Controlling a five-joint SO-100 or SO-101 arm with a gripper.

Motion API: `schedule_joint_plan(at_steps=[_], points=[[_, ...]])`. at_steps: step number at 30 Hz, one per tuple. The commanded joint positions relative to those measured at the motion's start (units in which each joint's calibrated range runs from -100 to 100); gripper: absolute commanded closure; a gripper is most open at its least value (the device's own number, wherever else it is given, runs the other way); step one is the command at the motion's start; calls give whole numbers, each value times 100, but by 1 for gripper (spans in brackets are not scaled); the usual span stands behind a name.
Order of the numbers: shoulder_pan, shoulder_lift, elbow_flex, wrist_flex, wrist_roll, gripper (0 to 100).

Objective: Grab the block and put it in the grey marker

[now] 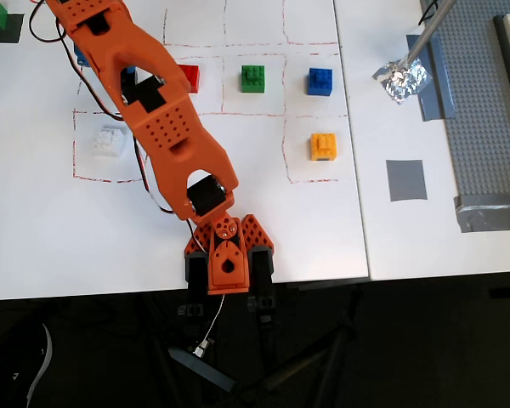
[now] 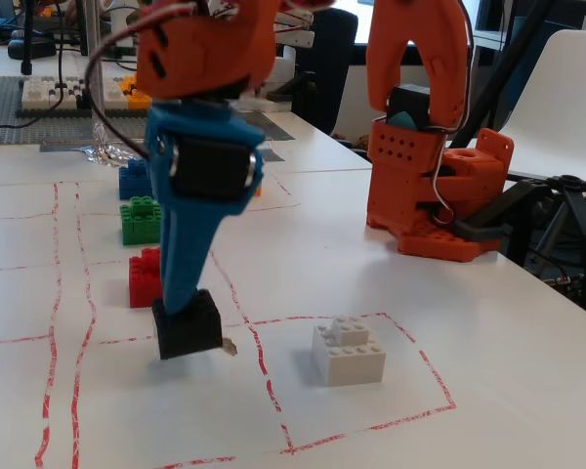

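Note:
In the fixed view my gripper (image 2: 183, 313), with its blue finger pointing down, is shut on the black block (image 2: 190, 337). It holds the block at or just above the table, inside a red-lined cell and left of a white brick (image 2: 349, 350). In the overhead view the arm (image 1: 166, 127) reaches to the upper left and hides both the gripper tips and the block. The grey marker (image 1: 406, 179) is a flat grey square on the right-hand table, far from the gripper, with nothing on it. It is partly hidden in the fixed view.
Red (image 1: 188, 77), green (image 1: 253, 78), blue (image 1: 320, 82), orange (image 1: 323, 145) and white (image 1: 108, 141) bricks sit in red-lined cells. Crumpled foil (image 1: 401, 81) and a studded grey baseplate (image 1: 493, 110) lie at the right. The arm base (image 1: 228, 259) stands at the front edge.

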Motion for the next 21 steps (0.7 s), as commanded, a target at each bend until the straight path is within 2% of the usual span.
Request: schedule_joint_plan(at_steps=[1,8,11,16,21], points=[[274,-754,-784,423,-508,100],[644,-1185,-957,1199,-1949,100],[944,-1452,-884,1558,-2383,100],[1694,-2185,-404,2064,-2686,100],[3009,-3193,530,2219,-2618,100]])
